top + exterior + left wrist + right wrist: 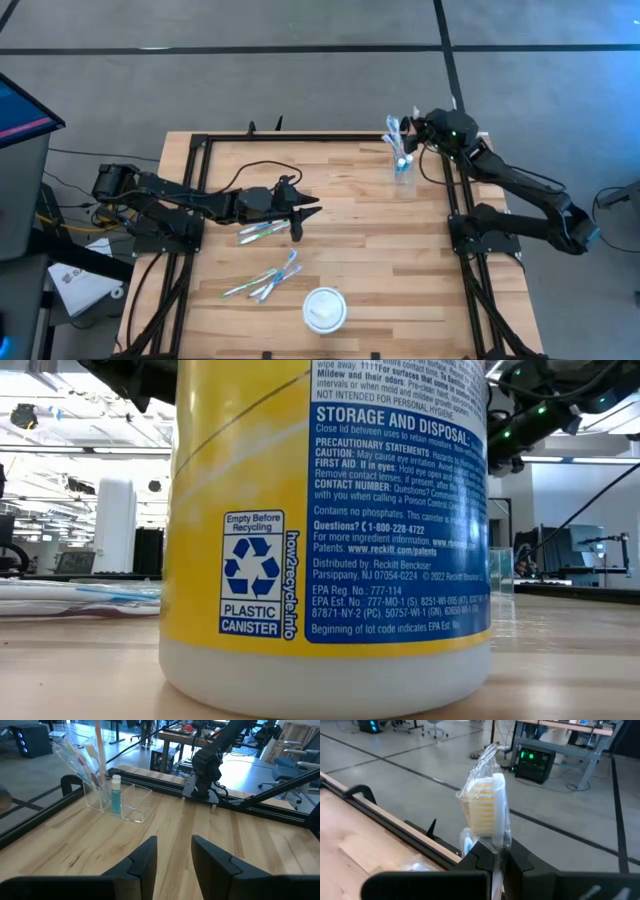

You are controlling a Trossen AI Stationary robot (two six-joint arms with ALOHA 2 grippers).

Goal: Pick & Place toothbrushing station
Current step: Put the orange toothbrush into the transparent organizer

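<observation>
Right between the right fingers (501, 865) we have a wrapped toothbrush (485, 807), pinched tight, its bristle head standing up just past the fingertips. From above, those fingers sit over the far right corner of the counter (380, 250), touching or just above the clear holder (403, 163), which already carries several brushes and two small bottles with blue contents (116, 795). So this brush looks to us like it is about to be placed there, though not yet let go.

Over to the left fingers (172, 857): parted, nothing between them, bare wood just ahead and the holder well beyond. In the overhead view, a wrapped brush pair (262, 232) lies just beside those left fingers, and a looser cluster of toothbrushes (265, 281) lies farther off toward the near edge, next to the round white disc (325, 309).

Our read: partly done, several brushes left to move.
</observation>
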